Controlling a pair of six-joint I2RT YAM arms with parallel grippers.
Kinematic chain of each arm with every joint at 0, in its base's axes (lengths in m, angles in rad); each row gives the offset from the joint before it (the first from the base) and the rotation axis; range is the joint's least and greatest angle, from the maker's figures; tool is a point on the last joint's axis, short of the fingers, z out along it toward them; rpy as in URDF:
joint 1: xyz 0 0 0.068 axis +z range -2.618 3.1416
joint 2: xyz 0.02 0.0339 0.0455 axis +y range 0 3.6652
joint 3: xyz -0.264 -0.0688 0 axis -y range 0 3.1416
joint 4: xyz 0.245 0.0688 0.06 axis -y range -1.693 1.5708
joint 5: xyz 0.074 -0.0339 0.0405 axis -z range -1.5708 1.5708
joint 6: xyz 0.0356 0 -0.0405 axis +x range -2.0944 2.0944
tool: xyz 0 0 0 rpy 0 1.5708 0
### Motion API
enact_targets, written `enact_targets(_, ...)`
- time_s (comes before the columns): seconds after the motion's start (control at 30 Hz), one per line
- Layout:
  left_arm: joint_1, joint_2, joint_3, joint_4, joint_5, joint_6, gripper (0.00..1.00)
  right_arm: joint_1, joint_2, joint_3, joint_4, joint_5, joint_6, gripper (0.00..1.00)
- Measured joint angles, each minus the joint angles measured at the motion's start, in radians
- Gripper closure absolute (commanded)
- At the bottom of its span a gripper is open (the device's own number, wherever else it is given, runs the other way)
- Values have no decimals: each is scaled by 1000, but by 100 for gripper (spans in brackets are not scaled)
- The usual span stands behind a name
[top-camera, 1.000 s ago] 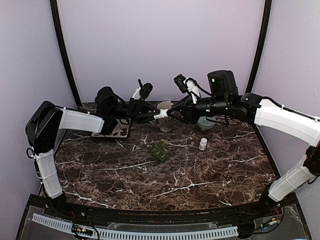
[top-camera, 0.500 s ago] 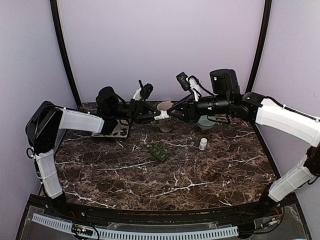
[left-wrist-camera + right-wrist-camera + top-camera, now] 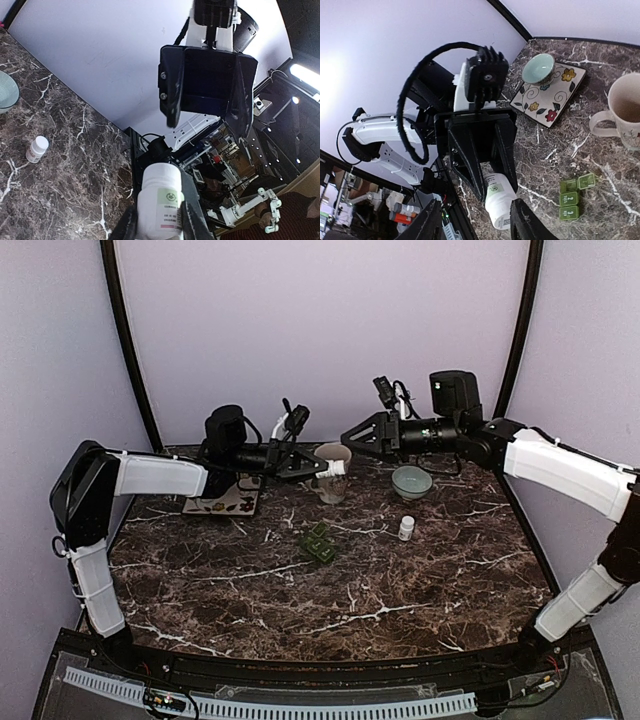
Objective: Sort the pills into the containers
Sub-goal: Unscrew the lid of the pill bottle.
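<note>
Bottle, judged rigid, light and slick, is clenched at its body by left pincer; cap is exposed to released right pincer.

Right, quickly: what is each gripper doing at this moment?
Left gripper: closed on the white pill bottle.
Right gripper: open, holding nothing.
</note>
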Motion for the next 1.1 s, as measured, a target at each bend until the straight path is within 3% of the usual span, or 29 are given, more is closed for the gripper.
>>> enact_targets(0.17, 0, -21, 30, -124, -24, 116, 97, -16, 71, 23, -26, -53, 158, 55)
enact_targets(0.47, 0, -46, 40, -220, -45, 208, 97, -38, 92, 23, -29, -127, 298, 56)
enact_targets(0.97, 3, -46, 76, -309, -51, 264, 97, -42, 152, 23, -35, -201, 325, 57)
enact_targets(1.1, 3, -46, 81, -319, -51, 269, 97, -43, 155, 24, -29, -209, 331, 65)
